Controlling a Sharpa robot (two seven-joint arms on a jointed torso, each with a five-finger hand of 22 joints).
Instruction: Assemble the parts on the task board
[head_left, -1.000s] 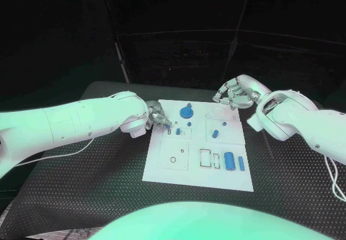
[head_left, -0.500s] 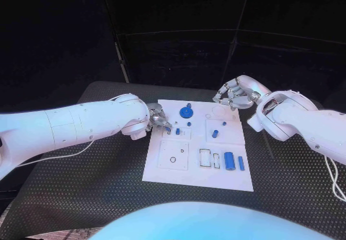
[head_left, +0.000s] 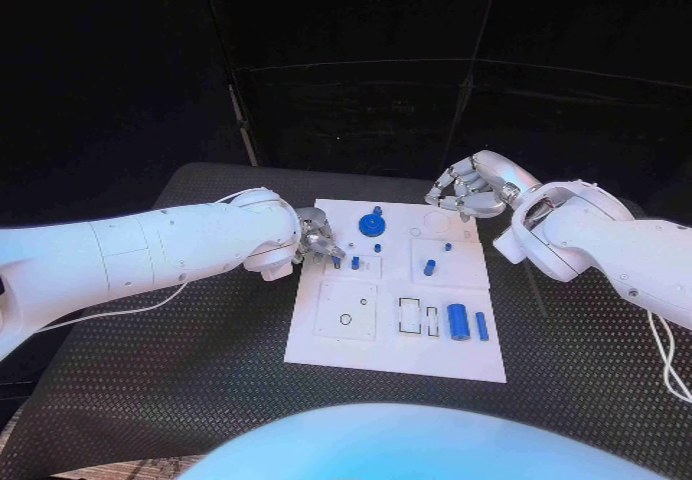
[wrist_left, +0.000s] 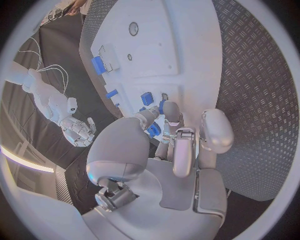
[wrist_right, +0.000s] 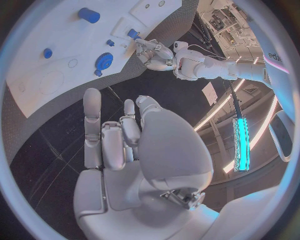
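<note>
The white task board (head_left: 346, 340) lies in the middle of the table. At its near-left upper edge my left hand (head_left: 316, 243) pinches a small blue part (head_left: 336, 262) between thumb and fingers, low over the board; the left wrist view shows the same part (wrist_left: 153, 130) at the fingertips (wrist_left: 170, 111). My right hand (head_left: 464, 192) hovers over the board's far right corner with its fingers curled in and nothing in them. A round blue part (head_left: 374, 223) stands at the board's far edge. Two blue cylinders (head_left: 460, 321) lie at the right.
Several more small blue parts (head_left: 430, 267) stand in the board's middle recesses. An empty rectangular slot (head_left: 411, 314) and a small ring hole (head_left: 346, 319) show on the board's near half. Black ribbed table (head_left: 173, 370) surrounds the board.
My left hand with its small blue part has shifted slightly sideways over the board. The right hand has barely moved.
</note>
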